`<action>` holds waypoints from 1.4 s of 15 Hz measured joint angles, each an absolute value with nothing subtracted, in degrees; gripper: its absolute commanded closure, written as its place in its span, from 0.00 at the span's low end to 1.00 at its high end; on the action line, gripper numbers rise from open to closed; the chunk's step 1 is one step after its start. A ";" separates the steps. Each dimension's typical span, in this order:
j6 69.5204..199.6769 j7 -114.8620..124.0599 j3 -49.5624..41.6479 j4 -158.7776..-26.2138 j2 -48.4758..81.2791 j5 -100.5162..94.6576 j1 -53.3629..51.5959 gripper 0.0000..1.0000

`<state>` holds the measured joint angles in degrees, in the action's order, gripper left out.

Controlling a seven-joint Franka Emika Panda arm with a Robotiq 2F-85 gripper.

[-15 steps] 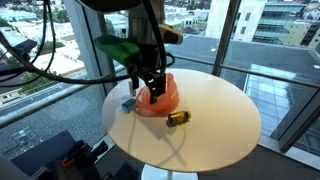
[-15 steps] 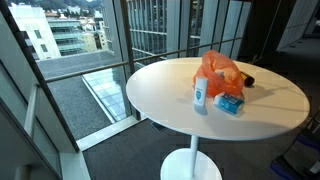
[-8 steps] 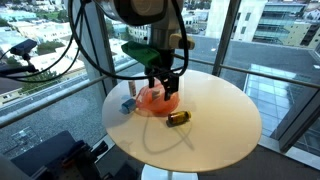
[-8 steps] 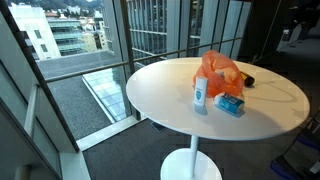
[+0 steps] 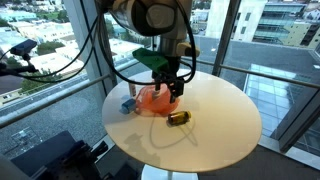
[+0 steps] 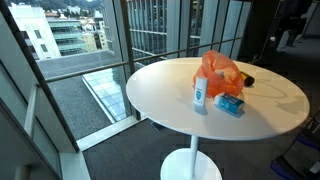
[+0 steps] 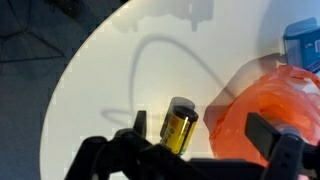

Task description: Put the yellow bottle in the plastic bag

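Note:
The yellow bottle [image 5: 180,118] with a black cap lies on its side on the round white table [image 5: 215,120], just beside the orange plastic bag [image 5: 155,101]. In the wrist view the bottle [image 7: 180,129] lies between my fingers, close to the left one, with the bag [image 7: 268,110] to its right. My gripper [image 7: 203,135] is open and empty. In an exterior view it [image 5: 173,88] hovers above the bag's edge, short of the bottle. In the other exterior view only the dark end [image 6: 247,80] of the yellow bottle shows behind the bag.
A small white bottle with a blue label [image 6: 201,93] and a blue box [image 6: 230,103] stand by the bag, and the blue box also shows in the wrist view [image 7: 303,42]. The table [image 6: 170,90] stands beside tall windows with railings.
The arm has moved right across the bag toward the yellow bottle. The bottle, the bag and the other items have not moved.

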<state>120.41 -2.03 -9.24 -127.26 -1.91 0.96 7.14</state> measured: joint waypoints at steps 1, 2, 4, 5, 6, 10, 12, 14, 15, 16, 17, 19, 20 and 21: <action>120.42 -2.03 -9.24 -127.34 -1.84 0.95 7.14 0.00; 120.65 -1.94 -9.24 -127.36 -1.61 0.95 7.14 0.00; 121.95 -1.27 -9.20 -127.35 -0.46 0.95 7.13 0.00; 122.80 -0.92 -9.20 -127.34 0.42 0.95 7.14 0.00; 123.60 -0.45 -9.19 -127.28 1.41 0.96 7.13 0.00; 126.25 0.64 -9.19 -126.32 5.90 2.34 7.17 0.00; 127.34 0.70 -9.19 -125.15 8.21 3.61 7.25 0.00; 128.00 0.71 -9.19 -123.58 10.40 4.97 7.41 0.00; 128.44 0.71 -9.19 -122.77 11.45 5.44 7.52 0.00; 128.94 0.73 -9.19 -122.02 12.45 5.83 7.64 0.00; 129.45 0.80 -9.19 -121.26 13.45 6.13 7.76 0.00; 130.94 1.15 -9.20 -119.91 15.40 6.49 8.01 0.00; 131.69 1.41 -9.20 -119.35 16.32 6.58 8.13 0.00; 132.33 1.85 -9.20 -118.74 17.27 6.58 8.23 0.00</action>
